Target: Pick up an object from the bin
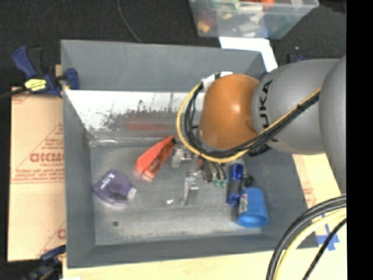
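My gripper hangs low over the middle of the bin, under the arm's orange dome. Its metal fingers stand open, with bare bin floor between them. An orange-red clip-like tool lies just left of the gripper, slanting up to the right, its upper end close to the far finger. A blue cylinder-shaped thing with a dark blue handle lies to the gripper's right, near the bin's front right. Something small and green peeks out beside the gripper; the arm hides part of it.
A purple round tape measure lies at the front left of the bin floor. The arm and its cables cover the back right part of the bin.
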Action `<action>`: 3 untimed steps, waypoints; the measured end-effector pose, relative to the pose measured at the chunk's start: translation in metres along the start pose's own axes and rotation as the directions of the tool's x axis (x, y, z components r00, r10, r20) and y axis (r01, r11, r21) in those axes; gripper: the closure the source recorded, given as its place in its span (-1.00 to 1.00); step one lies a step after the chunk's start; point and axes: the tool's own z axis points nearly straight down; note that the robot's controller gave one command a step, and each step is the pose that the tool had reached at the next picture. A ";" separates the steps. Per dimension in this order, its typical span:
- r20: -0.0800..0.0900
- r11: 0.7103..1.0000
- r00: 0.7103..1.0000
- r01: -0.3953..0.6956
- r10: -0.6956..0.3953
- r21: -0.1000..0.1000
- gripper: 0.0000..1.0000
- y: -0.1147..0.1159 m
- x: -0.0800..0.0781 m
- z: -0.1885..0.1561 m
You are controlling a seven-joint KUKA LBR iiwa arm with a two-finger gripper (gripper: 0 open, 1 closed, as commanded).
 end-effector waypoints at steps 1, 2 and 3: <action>0.008 1.000 1.000 -0.002 0.002 -0.001 -1.00 0.000 -0.002 -0.004; 0.016 0.944 0.944 0.329 -0.329 0.004 -1.00 0.027 -0.085 0.069; 0.016 0.902 0.902 0.431 -0.431 0.006 -1.00 0.040 -0.081 0.007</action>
